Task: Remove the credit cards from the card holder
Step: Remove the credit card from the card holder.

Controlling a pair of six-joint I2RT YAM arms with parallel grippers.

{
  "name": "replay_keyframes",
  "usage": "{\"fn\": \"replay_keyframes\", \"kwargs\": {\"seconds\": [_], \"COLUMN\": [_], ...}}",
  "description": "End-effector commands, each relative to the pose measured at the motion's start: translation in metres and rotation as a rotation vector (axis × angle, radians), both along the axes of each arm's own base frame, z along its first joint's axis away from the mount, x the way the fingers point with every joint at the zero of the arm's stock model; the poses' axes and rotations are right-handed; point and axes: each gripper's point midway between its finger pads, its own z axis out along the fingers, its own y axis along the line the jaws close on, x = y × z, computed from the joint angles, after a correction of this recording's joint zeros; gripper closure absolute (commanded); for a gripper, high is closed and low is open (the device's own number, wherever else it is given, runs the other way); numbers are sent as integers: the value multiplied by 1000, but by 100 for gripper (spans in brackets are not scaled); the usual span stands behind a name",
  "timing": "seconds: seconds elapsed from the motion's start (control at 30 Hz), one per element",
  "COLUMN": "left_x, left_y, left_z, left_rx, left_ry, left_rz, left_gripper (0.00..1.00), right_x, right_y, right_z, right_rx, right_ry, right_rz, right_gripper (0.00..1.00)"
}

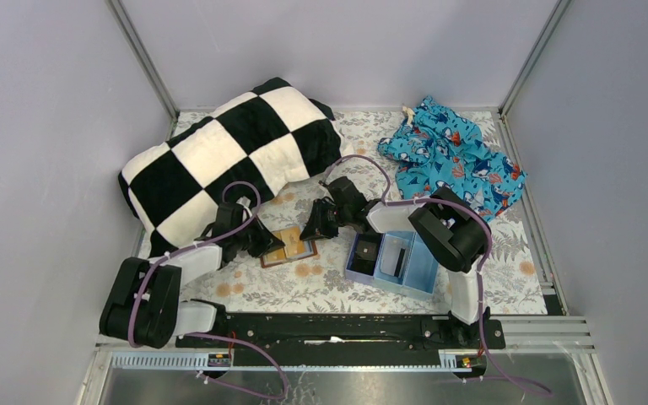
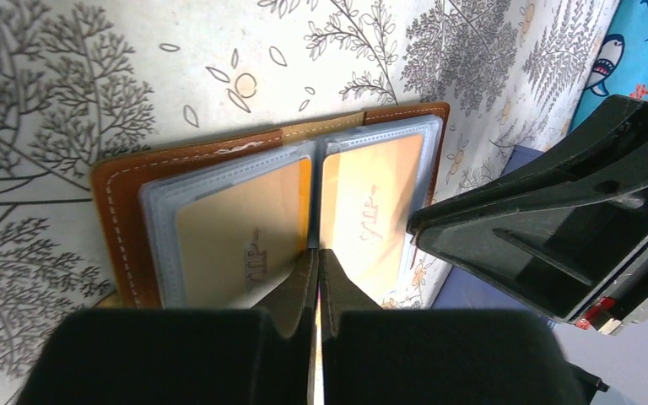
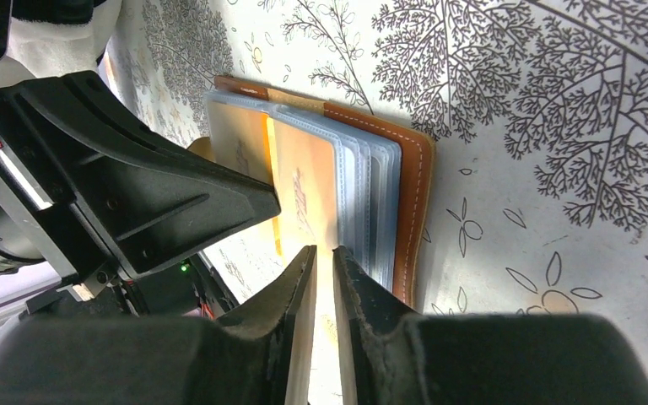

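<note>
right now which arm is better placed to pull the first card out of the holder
Left, probably. Its jaws are shut on an orange card's edge at the open card holder's fold. The right gripper is still slightly open at the other side.

Overhead view; wrist cameras closely share card holder [image 2: 270, 202].

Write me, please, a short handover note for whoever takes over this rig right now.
Left gripper: shut on the near edge of a clear sleeve of the card holder.
Right gripper: nearly shut, not yet pinching a sleeve edge from the opposite side.
The card holder lies open on the floral tablecloth between the arms. Two orange-gold cards remain inside the sleeves.
The light blue tray sits right of the holder.
Done: holder opened and pinned. Left: pull every card out; none is visibly free yet.
</note>
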Motion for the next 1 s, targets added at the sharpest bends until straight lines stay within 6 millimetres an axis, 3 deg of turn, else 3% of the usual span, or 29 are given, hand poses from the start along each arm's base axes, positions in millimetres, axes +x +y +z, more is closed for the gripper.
{"fn": "replay_keyframes", "kwargs": {"seconds": [0.0,0.27,0.4,0.53,0.8,0.97], "left_x": [0,-2,4,5,4,7], "left_y": [22,23,8,5,-3,-6], "left_z": [-6,-1,12,13,8,3], "left_rx": [98,88,11,-4,-44,-56], "left_ry": [12,-21,-74,-75,-47,-30], "left_rz": [57,73,11,-3,-38,-48], "left_gripper": [100,100,100,100,93,80], "right_x": [-12,-10,-9,-9,-3,-4], "right_y": [-39,-50,-48,-50,-73,-73], "right_z": [-60,-68,-65,-69,-79,-81], "right_rx": [-229,-291,-277,-288,-358,-356], "right_ry": [75,66,60,68,65,70], "right_rz": [-54,-61,-58,-68,-118,-118], "right_gripper": [79,80,79,79,79,78]}}
